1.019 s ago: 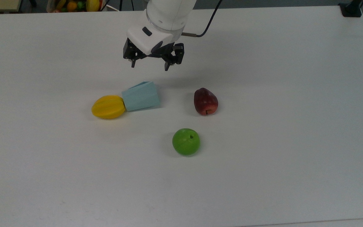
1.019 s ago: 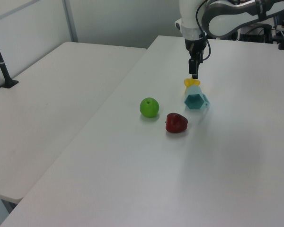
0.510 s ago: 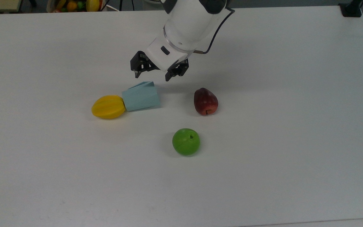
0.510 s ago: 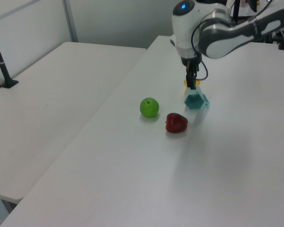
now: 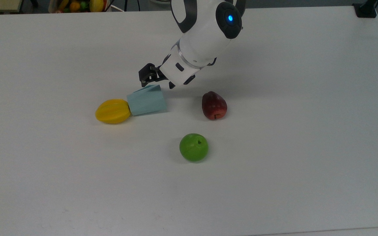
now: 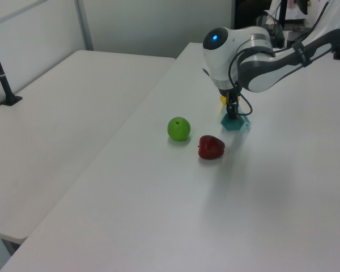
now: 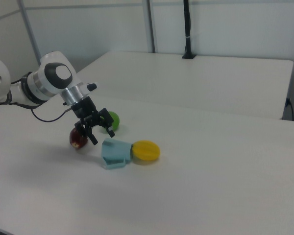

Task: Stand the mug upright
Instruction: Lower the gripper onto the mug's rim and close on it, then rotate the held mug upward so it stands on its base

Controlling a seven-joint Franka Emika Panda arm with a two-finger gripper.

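You have not started the real work yet: the mug (image 5: pixel 146 104) lies on its side on the counter (image 5: pixel 307 131), so none of the righting is done. The gripper (image 7: pixel 94 128) hangs tilted just beside the mug's wide end, with its fingers spread apart and nothing between them. Judging from that, you are at the approach. Grasping, tipping the mug onto its base and letting go are all left.

In the top view the mug sits a little left of the counter's middle, its narrow base to the top view's left, touching or all but touching a yellow fruit (image 5: pixel 113 111). Its open rim faces the top view's right, toward a red fruit (image 5: pixel 214 105) that lies apart from it. A green apple (image 5: pixel 194 147) rests nearer the camera, well clear of all three.

The mug looks like pale blue-teal plastic, matte, with flat facets that taper from a broad angular rim to a smaller base. In the right view a small tab-like handle (image 7: pixel 115 163) juts from the rim end and lies against the counter. You may find those flat faces give the fingers a fair seat, though the taper could let them slide.

The yellow fruit is ridged lengthwise and glossy, the red one is dark and pointed at one end, and the apple is smooth and round. The counter is plain white and flat.
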